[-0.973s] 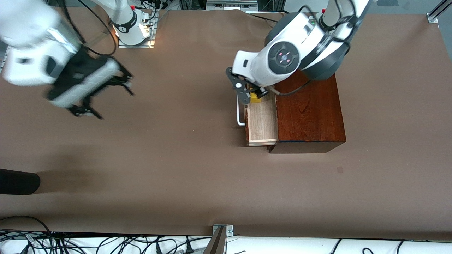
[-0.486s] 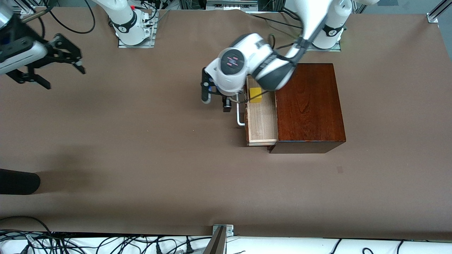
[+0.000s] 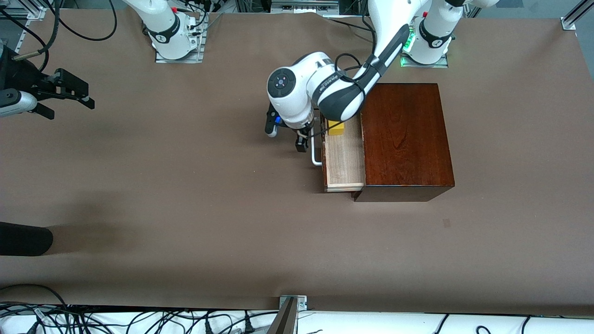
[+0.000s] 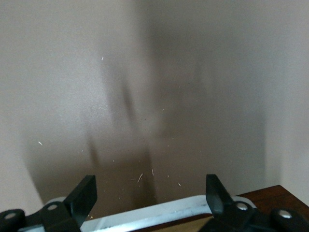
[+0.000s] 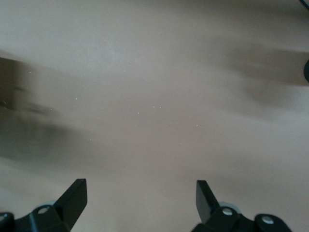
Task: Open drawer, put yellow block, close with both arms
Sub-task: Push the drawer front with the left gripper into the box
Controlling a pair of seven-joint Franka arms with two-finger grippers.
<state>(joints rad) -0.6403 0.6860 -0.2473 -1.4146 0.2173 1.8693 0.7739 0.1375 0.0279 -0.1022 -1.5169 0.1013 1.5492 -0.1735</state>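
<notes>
The drawer [image 3: 344, 160] stands pulled out of the dark mahogany box [image 3: 406, 139], with its pale-wood tray showing. The yellow block [image 3: 336, 127] lies in the tray, at the end toward the robots' bases. My left gripper [image 3: 285, 136] is open and empty, over the mat just in front of the drawer's white handle [image 3: 315, 155]. In the left wrist view the handle [image 4: 159, 213] lies between the spread fingertips of the left gripper [image 4: 149, 193]. My right gripper [image 3: 65, 99] is open and empty over the bare mat at the right arm's end of the table; the right wrist view shows the right gripper [image 5: 140, 193] over bare mat only.
A dark rounded object [image 3: 23, 239] juts in at the table's edge at the right arm's end. Cables [image 3: 139, 320] and a metal bracket [image 3: 292, 304] lie along the table edge nearest the front camera. The brown mat [image 3: 209, 195] covers the table.
The left gripper has let go of the yellow block in the drawer and moved out in front of the handle. The right gripper has swung away toward the right arm's end of the table.
</notes>
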